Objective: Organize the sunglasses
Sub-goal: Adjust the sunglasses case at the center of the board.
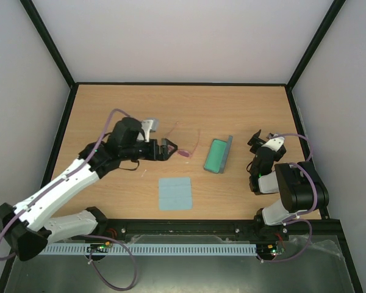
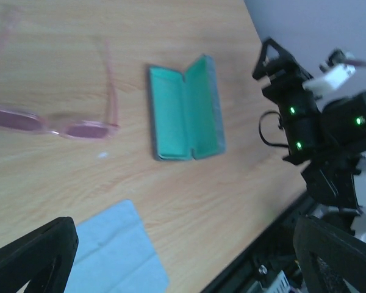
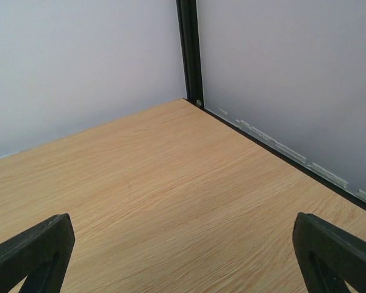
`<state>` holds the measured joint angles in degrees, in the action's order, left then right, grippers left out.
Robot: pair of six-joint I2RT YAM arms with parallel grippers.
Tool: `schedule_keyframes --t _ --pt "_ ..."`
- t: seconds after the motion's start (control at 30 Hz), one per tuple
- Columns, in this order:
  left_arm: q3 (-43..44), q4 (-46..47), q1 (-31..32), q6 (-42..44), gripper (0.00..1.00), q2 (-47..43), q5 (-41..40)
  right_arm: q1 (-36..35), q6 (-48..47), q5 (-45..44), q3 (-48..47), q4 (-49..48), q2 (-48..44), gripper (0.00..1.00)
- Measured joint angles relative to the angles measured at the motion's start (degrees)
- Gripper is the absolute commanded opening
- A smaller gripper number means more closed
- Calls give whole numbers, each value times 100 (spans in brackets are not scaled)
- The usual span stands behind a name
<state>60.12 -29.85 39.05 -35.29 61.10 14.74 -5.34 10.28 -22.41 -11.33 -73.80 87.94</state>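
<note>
Top camera looks down on the open case (image 1: 217, 156); left wrist camera shares it, low from its left; right wrist camera faces the corner (image 3: 192, 101) beyond.

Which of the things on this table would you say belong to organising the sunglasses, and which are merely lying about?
For the job:
pink plastic-framed sunglasses with tinted lenses
open blue-grey oblong case with green lining, probably their home

Lying about:
light blue square cloth, though it might serve for wiping
</note>
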Motion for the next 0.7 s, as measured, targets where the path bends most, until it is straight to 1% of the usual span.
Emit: schedule_keyframes --t 0.17,0.27,0.37,0.47,0.6,0.7 --pt "-304 682 629 -210 99 669 155 -2 0 0 0 0 0 99" --pt "-393 988 885 -302 96 1213 155 -2 0 0 0 0 0 99" --pt "-393 1327 1038 -354 87 1757 133 -2 0 0 0 0 0 99" --pt "-391 1635 1134 -385 79 2267 116 -2 0 0 0 0 0 99" --pt "-330 1952 1180 -372 74 2785 72 -2 -2 0 0 0 0 99" --pt "55 1971 1180 -291 68 3283 -20 -2 0 0 0 0 0 99"
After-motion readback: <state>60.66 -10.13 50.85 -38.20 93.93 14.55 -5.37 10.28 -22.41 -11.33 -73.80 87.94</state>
